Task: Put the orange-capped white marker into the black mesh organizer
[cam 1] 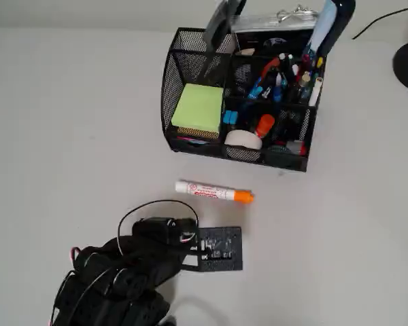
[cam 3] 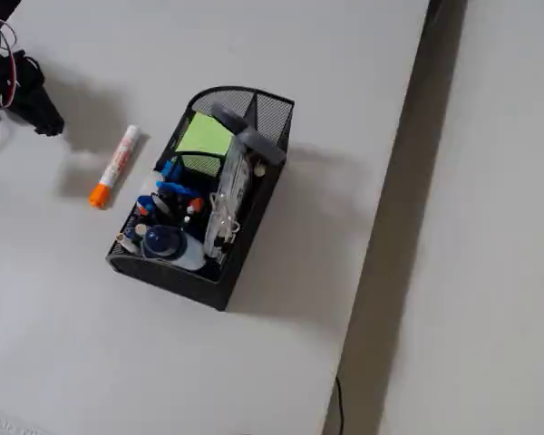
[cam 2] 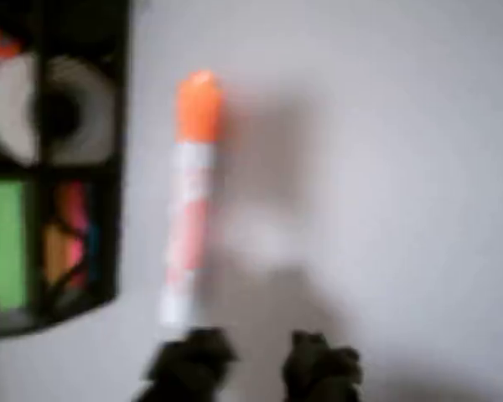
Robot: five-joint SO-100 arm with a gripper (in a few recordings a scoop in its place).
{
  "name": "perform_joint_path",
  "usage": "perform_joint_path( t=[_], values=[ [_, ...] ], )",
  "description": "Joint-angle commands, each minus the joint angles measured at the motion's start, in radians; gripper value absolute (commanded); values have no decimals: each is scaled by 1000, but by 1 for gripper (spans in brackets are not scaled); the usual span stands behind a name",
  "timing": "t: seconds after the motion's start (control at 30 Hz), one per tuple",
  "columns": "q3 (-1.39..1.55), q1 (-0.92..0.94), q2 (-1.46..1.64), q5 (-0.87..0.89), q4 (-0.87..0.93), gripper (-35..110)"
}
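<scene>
One orange-capped white marker [cam 1: 213, 193] is seen flat on the table [cam 1: 68, 122], mid-frame overhead, long axis horizontal, cap right | gripper [cam 2: 253, 362] fingers narrowly parted, nothing held, just below marker's white end in wrist view | black mesh organizer [cam 1: 190, 51] upper centre, apart.

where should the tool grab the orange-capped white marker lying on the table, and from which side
Best grip is probably mid-barrel on the slim white marker with red printing and an orange cap, coming straight down from above. It lies flat on the white table, apart from the black wire-mesh organizer, so both long sides are free. Set the tool with its fingers across the barrel, not along it; the round barrel could roll.
</scene>
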Motion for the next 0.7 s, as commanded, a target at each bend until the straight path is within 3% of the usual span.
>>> perform_joint_path(
  t=[0.0,0.3,0.67],
  values=[
    [-314,-37,-417,67,-72,20],
    [-850,-74,-1155,196,-14,27],
    [-1080,31,-1644,206,-28,26]
  ],
)
